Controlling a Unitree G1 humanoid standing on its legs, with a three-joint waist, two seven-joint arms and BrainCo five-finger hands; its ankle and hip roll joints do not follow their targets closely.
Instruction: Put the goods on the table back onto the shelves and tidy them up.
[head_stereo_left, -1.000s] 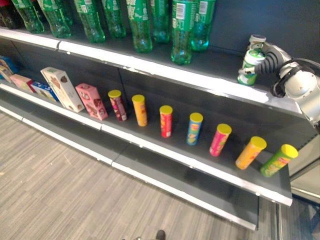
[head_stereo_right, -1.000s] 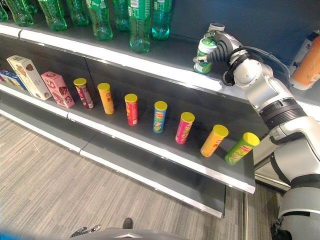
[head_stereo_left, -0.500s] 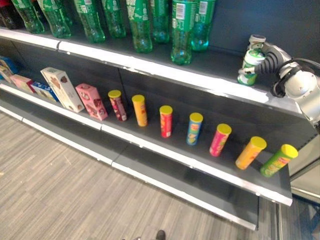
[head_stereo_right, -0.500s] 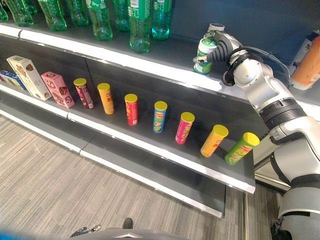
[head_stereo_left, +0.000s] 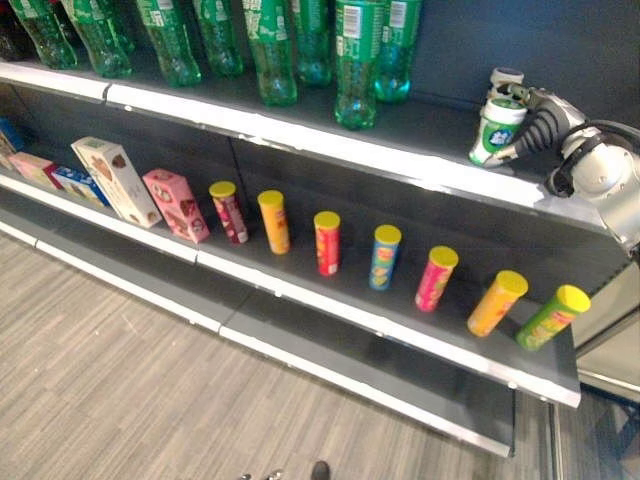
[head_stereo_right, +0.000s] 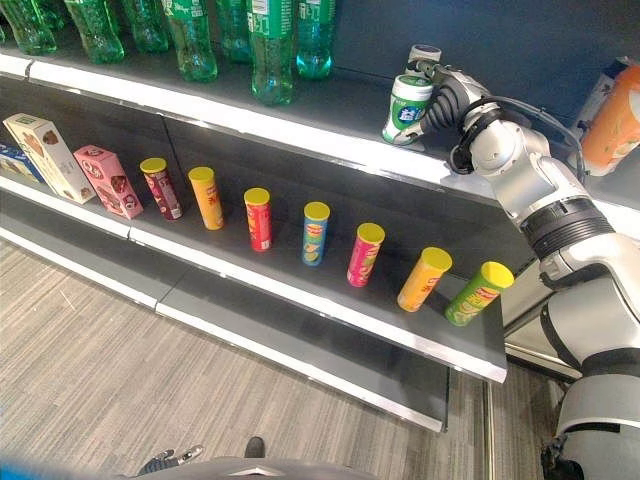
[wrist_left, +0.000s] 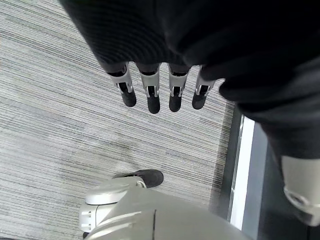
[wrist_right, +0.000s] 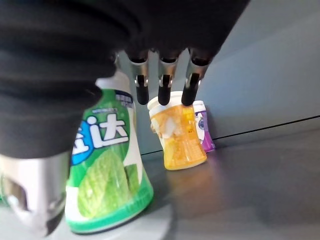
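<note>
Right hand (head_stereo_right: 452, 97) beside the green-and-white tub (head_stereo_right: 405, 108) on the shelf (head_stereo_right: 330, 135), fingers straight, grasping nothing

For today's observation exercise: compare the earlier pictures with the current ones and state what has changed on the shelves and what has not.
The right hand has let go of the green and white tub on the top shelf. The fingers now look straight beside the tub rather than curled round it. The small overall shift is camera movement. The row of yellow-lidded canisters, the boxes and the green bottles stayed put. The left hand hangs idle over the floor.
</note>
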